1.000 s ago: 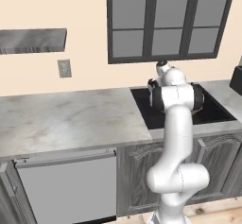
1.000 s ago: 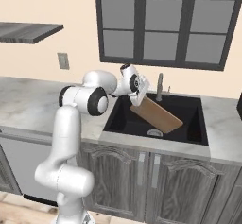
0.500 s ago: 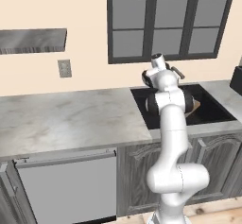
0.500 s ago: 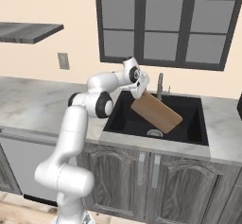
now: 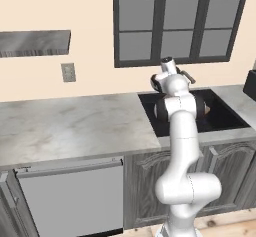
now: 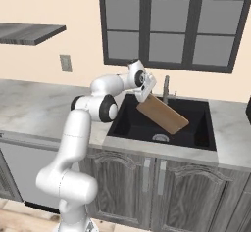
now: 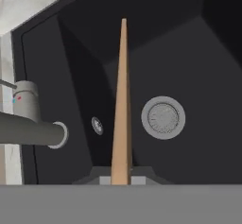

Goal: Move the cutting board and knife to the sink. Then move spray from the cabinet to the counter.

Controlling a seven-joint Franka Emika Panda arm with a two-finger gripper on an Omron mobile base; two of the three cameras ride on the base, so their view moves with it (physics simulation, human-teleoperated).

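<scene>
**Board hanging over the sink**

The gripper [image 6: 145, 95] is clamping one end of the cutting board [image 6: 162, 114], jaws pinched narrow on its thin edge. The board is slanting down from the hand over the black sink [image 6: 196, 138], not touching the basin. In the hand view the board [image 7: 122, 114] is showing edge-on, with the round drain [image 7: 163, 117] below it and the grey faucet [image 7: 33, 129] off to one side. Beyond the sink, the dark-framed window [image 6: 171, 23] is facing the counter [image 5: 70, 126].
</scene>
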